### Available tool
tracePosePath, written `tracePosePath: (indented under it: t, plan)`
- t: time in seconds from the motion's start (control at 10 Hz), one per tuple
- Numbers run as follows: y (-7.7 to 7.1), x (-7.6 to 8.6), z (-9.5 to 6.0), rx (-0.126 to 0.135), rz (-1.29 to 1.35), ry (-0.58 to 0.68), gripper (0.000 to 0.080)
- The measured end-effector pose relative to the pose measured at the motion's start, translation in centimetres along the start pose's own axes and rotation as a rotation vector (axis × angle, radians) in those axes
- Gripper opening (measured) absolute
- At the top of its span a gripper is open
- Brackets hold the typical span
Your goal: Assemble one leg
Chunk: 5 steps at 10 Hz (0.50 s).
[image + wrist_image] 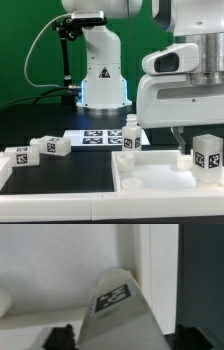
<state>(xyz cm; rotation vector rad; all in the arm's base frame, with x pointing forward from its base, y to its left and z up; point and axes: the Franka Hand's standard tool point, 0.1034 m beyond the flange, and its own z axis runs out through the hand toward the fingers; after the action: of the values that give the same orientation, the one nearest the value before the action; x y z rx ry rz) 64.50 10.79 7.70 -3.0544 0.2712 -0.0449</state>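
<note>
At the lower right of the exterior view, the claw [203, 150] reaches down from the arm's bulky white wrist housing and is still open around the leg [208, 155], a short white block with a black-and-white square tag facing the camera. The wrist view agrees: the leg [118, 308] stands between two dark fingertips [62, 335], running lengthwise straight away from the claw, its tagged face showing. So the leg lies directly below the claw, long axis upright, at the near right corner of the square top [150, 178], a large white tray-like part lying flat on the dark desk [30, 185]. In the wrist view the leg's far end sits close against the top's raised white rim; whether it is already seated in that corner is hidden. Room is tight against that rim. Another leg [129, 135] stands beyond the top's far edge, well apart. Two more lie at the left, and the marker board [95, 137] lies beyond, clear of the work.
</note>
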Motion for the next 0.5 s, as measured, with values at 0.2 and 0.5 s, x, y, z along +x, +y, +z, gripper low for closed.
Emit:
tracePosePath:
  t: [0.2,0.5]
  plan:
    - [0.00,0.01,-0.01,0.001,0.145,0.000,0.0285]
    - [0.08,0.06,0.00,-0.004,0.429,0.004,0.0285]
